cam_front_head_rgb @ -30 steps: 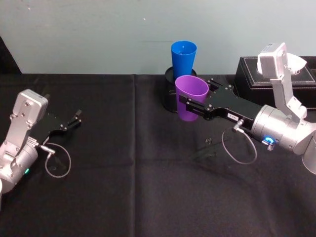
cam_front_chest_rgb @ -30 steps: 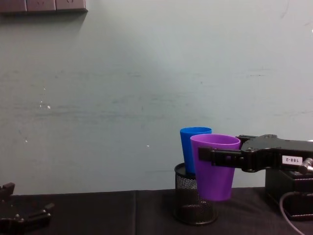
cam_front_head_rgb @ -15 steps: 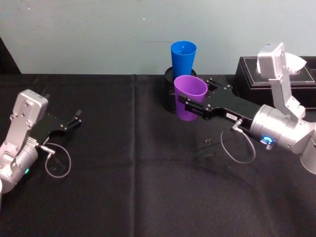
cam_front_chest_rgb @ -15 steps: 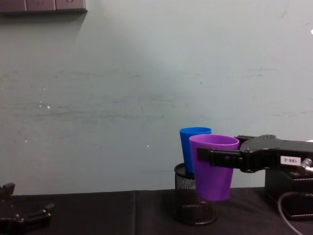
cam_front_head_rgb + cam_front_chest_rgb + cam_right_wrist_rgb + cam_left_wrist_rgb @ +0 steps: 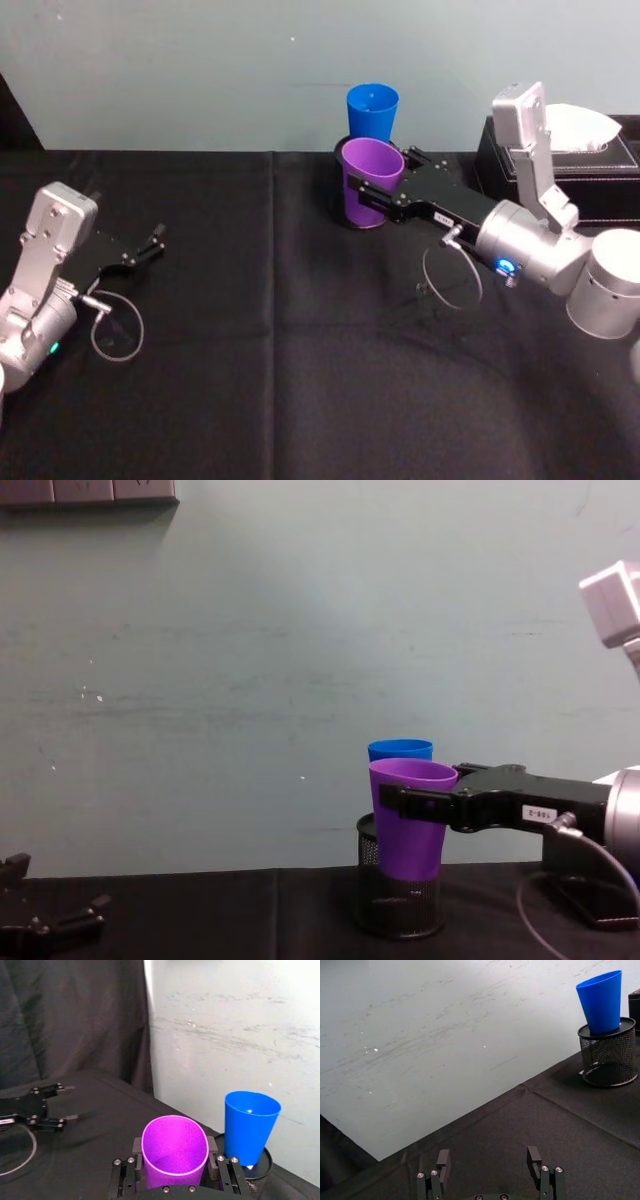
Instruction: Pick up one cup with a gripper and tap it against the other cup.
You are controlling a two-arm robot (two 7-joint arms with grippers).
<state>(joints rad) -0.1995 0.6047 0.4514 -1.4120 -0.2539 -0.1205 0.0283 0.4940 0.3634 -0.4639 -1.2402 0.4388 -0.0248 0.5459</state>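
Purple cup [image 5: 408,830]: upright, off the tabletop [image 5: 280,350], grasped on both sides by the fingers of the right gripper [image 5: 376,182], which reaches in from the right. It hangs just in front of the blue cup [image 5: 372,110], with a narrow gap between the two in the right wrist view. Blue cup: upright on an upturned black mesh holder [image 5: 609,1055] at the back of the tabletop; left gripper [image 5: 158,243]: low at the far left, fingers spread, holding nothing.
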